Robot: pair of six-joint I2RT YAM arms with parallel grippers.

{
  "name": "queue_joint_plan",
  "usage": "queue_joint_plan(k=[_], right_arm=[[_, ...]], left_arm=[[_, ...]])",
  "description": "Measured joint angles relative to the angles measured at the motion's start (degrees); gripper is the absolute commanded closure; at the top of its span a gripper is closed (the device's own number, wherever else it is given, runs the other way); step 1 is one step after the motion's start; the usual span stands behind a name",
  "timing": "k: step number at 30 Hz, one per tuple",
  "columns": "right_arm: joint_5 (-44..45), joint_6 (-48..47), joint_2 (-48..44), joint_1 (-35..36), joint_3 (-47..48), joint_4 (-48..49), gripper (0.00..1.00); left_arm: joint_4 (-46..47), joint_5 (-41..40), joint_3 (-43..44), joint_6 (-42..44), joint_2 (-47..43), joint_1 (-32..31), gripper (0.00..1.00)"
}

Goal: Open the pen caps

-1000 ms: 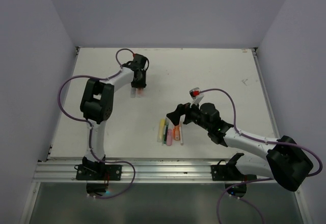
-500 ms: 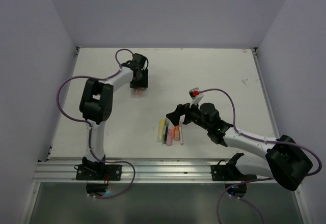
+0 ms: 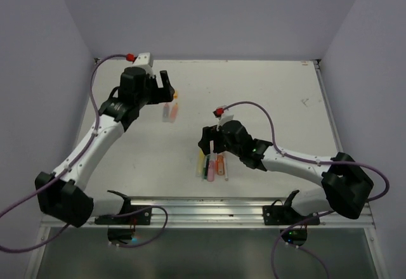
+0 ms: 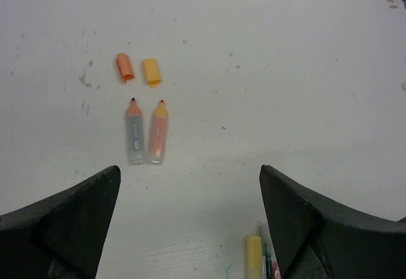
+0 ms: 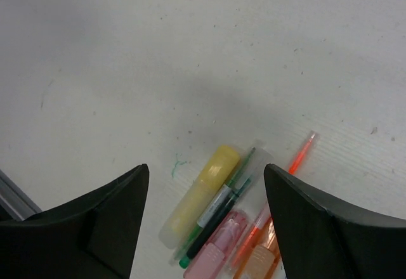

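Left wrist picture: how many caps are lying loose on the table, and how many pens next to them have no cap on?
Loose caps: 2
Uncapped pens: 2
Total: 4

Two caps [image 4: 125, 66] just beyond two pens [image 4: 134, 138]; pen bundle [image 5: 200, 196] well apart, front-right

Pink highlighter [image 5: 216, 252], orange highlighter [image 5: 259, 264] cut off at bottom edge
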Motion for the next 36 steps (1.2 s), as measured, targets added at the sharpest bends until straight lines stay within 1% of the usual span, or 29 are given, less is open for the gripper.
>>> queue_joint_plan(k=[3, 7, 9, 12, 15, 18, 21, 26, 30, 36], right_arm=[[3.1, 1.2, 4.7, 2.7, 4.6, -4.9, 0.34], [7.1, 3.4, 11.1, 5.8, 8.6, -12.0, 0.41], [8.3, 4.3, 13.8, 7.3, 10.3, -15.0, 0.48], [10.0, 5.9, 17.6, 9.5, 13.3, -18.8, 0.52], [11.3, 7.1, 20.2, 11.2, 16.0, -21.7, 0.55], [12.0, 8.1, 22.4, 11.9, 18.6, -23.9, 0.57], [12.4, 8.7, 24.4, 11.9, 20.3, -25.0, 0.6], [12.5, 8.6, 27.3, 12.3, 22.1, -25.5, 0.61], [12.3, 7.2, 29.6, 13.3, 24.5, -25.6, 0.59], [11.4, 5.7, 30.6, 14.4, 25.7, -25.8, 0.5]], left_arm=[[2.4, -1.6, -8.3, 0.2, -10.1, 0.0, 0.0], [3.7, -4.6, -18.1, 0.4, -18.8, 0.0, 0.0], [3.3, -5.8, -22.2, 0.6, -22.8, 0.0, 0.0], [2.8, -7.0, -25.4, 0.9, -27.8, 0.0, 0.0], [3.1, -7.5, -26.7, 1.7, -31.5, 0.0, 0.0], [3.2, -7.6, -27.9, 2.1, -32.8, 0.0, 0.0], [3.0, -7.6, -28.2, 2.3, -31.8, 0.0, 0.0], [2.6, -7.7, -28.2, 3.0, -30.8, 0.0, 0.0], [2.6, -7.7, -28.2, 3.2, -30.9, 0.0, 0.0], [2.6, -7.6, -28.2, 3.2, -30.9, 0.0, 0.0]])
